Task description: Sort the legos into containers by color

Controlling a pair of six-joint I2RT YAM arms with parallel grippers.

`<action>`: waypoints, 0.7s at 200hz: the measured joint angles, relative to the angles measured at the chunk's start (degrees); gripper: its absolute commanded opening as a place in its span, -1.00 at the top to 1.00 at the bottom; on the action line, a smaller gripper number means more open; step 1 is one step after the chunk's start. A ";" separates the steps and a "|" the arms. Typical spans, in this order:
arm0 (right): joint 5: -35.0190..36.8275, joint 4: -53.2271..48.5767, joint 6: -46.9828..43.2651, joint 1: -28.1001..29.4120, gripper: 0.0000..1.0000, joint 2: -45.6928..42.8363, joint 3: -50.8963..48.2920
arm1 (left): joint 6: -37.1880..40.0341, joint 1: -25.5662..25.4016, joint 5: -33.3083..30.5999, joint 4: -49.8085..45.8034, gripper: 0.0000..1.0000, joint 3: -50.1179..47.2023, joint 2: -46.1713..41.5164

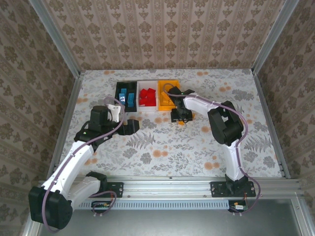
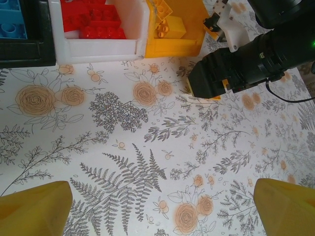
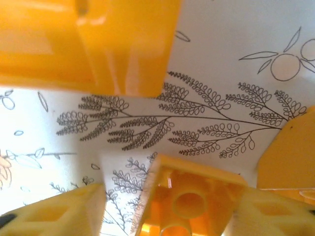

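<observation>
Legos: small rectangular plastic bricks; the blue ones (image 1: 126,96) lie in the black open-topped plastic bin (image 1: 118,87), the red ones (image 1: 146,96) in the white bin (image 1: 148,82), some orange-yellow ones (image 2: 170,24) in the orange-yellow bin (image 1: 171,82).
Next brick: one orange-yellow brick (image 3: 189,196) sits between the yellow fingers (image 3: 59,214) of the right pincer (image 1: 180,118), on the flowered surface (image 1: 197,142), just in front of the orange-yellow bin.
Right pincer state: closing around this brick; the brick is not yet lifted off the surface.
Left pincer (image 1: 132,127): fingers (image 2: 34,209) wide apart, holding nothing, above bare surface.
Step in hand: I judge it is the pick-up of one of the last two loose bricks; the sorting looks almost complete.
Next move: it calls for raising the brick above the bin wall, carrying it forward over the orange-yellow bin, then opening the fingers.
Care: the near wall of the bin is close, so the lift must come before the forward motion.
</observation>
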 measured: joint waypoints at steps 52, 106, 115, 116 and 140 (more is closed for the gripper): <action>0.94 0.02 -0.31 0.09 0.44 -0.02 0.20 | 0.00 0.00 0.26 -0.02 -0.92 -0.11 0.07; -0.63 0.63 0.44 1.66 0.45 -6.84 -3.34 | -0.07 0.00 0.48 0.02 -0.92 -0.11 0.07; -2.10 0.92 0.66 2.16 0.45 -8.55 -2.91 | -0.26 0.00 0.63 0.07 -0.92 -0.11 0.07; -2.23 0.92 0.66 2.19 0.45 -8.68 -2.84 | -0.26 0.00 0.63 0.09 -0.92 -0.11 0.07; -7.65 2.89 1.05 2.86 0.44 -9.97 2.56 | -1.57 0.13 1.05 0.55 -0.93 -0.11 -0.39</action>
